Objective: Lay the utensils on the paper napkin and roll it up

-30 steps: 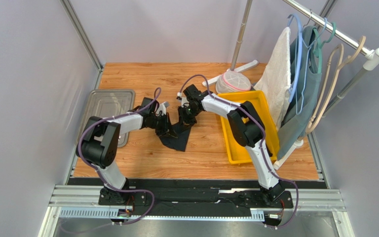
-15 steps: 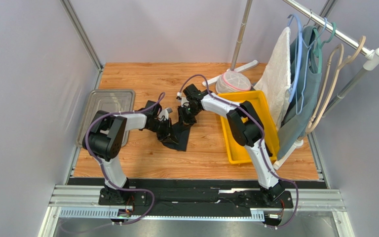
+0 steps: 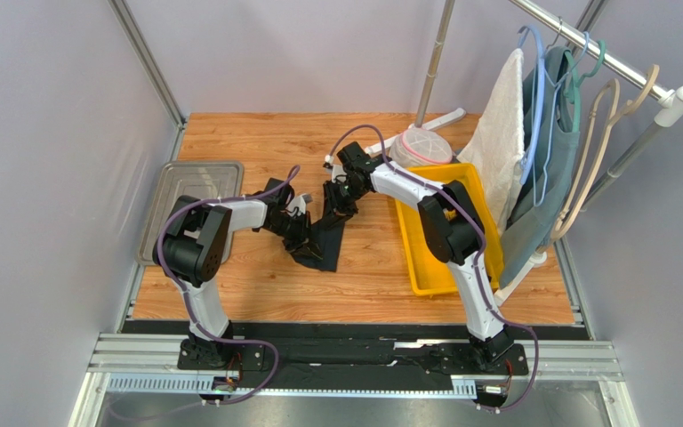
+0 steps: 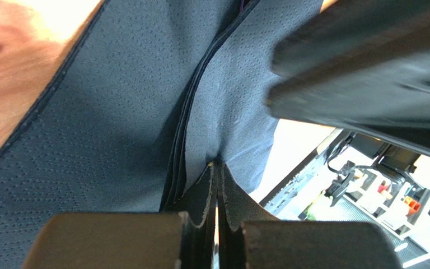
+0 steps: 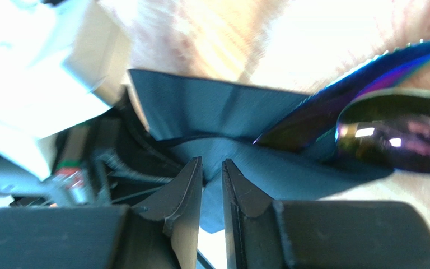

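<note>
The black paper napkin (image 3: 325, 245) lies partly folded on the wooden table between my two grippers. My left gripper (image 3: 299, 233) is at its left edge; in the left wrist view the left gripper (image 4: 217, 166) is shut on a pinched fold of the napkin (image 4: 116, 112). My right gripper (image 3: 337, 201) is at the napkin's far end. In the right wrist view the right gripper (image 5: 212, 162) has its jaws a narrow gap apart over the napkin (image 5: 211, 106). Two utensils lie there, an iridescent purple head (image 5: 363, 70) and a spoon bowl (image 5: 393, 134). Their handles are hidden.
A yellow bin (image 3: 450, 258) stands right of the napkin. A grey metal tray (image 3: 189, 191) is at the left. A white mesh bag (image 3: 421, 147) sits by a pole at the back. A clothes rack (image 3: 576, 133) with hangers and cloths stands at the right.
My left arm has swung its elbow inward while its gripper stays at the napkin's left edge. My right wrist has shifted slightly up and right. The napkin has barely moved.
</note>
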Robot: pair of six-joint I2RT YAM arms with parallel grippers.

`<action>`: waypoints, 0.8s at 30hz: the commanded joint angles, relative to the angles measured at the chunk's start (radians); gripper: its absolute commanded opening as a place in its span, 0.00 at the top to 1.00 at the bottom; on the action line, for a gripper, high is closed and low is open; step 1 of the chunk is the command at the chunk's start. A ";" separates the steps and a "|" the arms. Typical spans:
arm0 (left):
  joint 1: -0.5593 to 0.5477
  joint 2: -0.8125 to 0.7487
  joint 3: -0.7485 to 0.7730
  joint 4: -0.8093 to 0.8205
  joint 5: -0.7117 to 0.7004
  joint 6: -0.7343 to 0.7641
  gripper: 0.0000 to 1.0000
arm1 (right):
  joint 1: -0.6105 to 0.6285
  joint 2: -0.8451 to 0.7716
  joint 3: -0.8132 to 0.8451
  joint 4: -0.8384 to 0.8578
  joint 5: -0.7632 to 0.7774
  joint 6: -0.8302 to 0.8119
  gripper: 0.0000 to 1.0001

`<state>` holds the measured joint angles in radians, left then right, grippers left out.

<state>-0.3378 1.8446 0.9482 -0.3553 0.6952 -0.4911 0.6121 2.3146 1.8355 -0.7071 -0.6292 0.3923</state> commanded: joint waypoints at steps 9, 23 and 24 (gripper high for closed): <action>0.005 -0.015 0.003 -0.067 -0.169 0.060 1.00 | 0.051 0.023 -0.053 0.009 0.081 -0.046 0.82; 0.037 -0.225 -0.026 -0.025 -0.128 0.089 0.96 | 0.049 0.108 -0.051 0.001 0.171 -0.061 0.90; 0.043 -0.246 -0.026 -0.025 -0.125 0.088 0.93 | 0.049 0.111 -0.053 0.001 0.168 -0.058 0.90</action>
<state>-0.3237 1.7069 0.9291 -0.3920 0.5877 -0.4294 0.6601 2.3482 1.8038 -0.7055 -0.6086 0.3672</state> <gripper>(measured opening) 0.028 0.106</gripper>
